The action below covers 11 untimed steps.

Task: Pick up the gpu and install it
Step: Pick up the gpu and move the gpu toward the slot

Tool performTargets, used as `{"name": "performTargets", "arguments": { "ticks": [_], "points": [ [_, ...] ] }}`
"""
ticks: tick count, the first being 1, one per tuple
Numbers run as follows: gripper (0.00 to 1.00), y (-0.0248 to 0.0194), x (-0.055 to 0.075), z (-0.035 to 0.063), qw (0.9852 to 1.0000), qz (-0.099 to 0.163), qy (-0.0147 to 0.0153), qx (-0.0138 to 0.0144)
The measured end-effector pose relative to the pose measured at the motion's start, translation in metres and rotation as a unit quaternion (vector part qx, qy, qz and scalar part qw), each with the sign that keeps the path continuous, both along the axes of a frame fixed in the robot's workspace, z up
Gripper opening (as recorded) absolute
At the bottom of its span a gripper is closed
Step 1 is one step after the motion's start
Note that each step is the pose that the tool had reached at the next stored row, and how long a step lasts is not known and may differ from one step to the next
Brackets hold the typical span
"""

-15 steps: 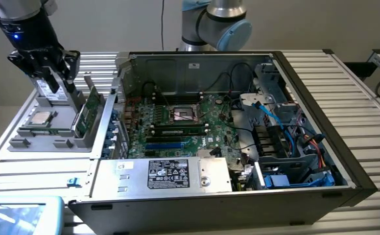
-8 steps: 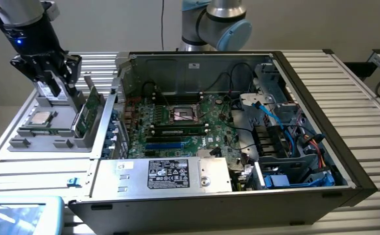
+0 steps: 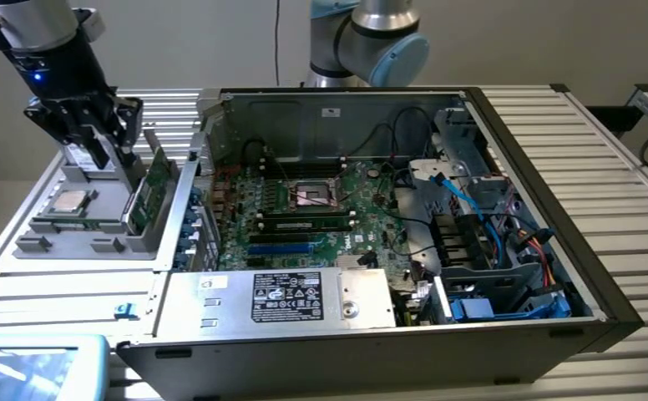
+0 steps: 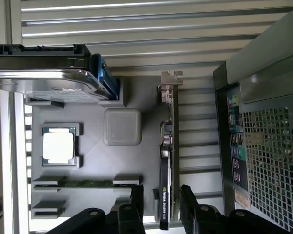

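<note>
The gpu [image 4: 167,165] stands on its long edge in a slot of the grey parts holder [image 4: 93,156], seen edge-on, with its silver bracket [image 4: 170,80] at one end and the black cooler on one face. My gripper [image 4: 161,202] is open above it. Its two black fingers [image 4: 136,200] straddle the card's other end without touching it. In the exterior view the gpu [image 3: 157,188] stands at the holder's [image 3: 79,242] side nearest the case, and the gripper [image 3: 110,154] hangs just over the holder with nothing in it.
The holder also carries a processor [image 4: 58,146], a memory stick [image 4: 85,184] and a grey drive box [image 4: 44,80]. The open computer case [image 3: 547,251] lies to the exterior view's right, motherboard [image 3: 301,200] and blue card slots [image 3: 285,248] exposed. A second arm's base [image 3: 357,42] stands behind it.
</note>
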<state>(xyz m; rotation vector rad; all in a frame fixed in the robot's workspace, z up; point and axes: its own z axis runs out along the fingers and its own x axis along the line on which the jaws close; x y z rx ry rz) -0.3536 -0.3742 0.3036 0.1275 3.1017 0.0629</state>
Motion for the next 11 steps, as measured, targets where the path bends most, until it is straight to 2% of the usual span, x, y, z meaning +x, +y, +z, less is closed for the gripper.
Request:
{"name": "performTargets", "arguments": {
  "ticks": [2, 4, 7, 9, 11],
  "points": [
    [0.44, 0.0000, 0.000, -0.0019, 1.0000, 0.000, -0.0031, 0.0000],
    [0.44, 0.0000, 0.000, -0.0045, 1.0000, 0.000, -0.0043, 0.0008],
    [0.44, -0.0016, 0.000, -0.0078, 1.0000, 0.000, -0.0044, 0.0086],
    [0.44, -0.0028, 0.000, -0.0108, 0.9999, 0.000, -0.0050, 0.0105],
    [0.44, -0.0031, 0.000, -0.0143, 0.9999, 0.000, -0.0053, 0.0107]
  ]
}}
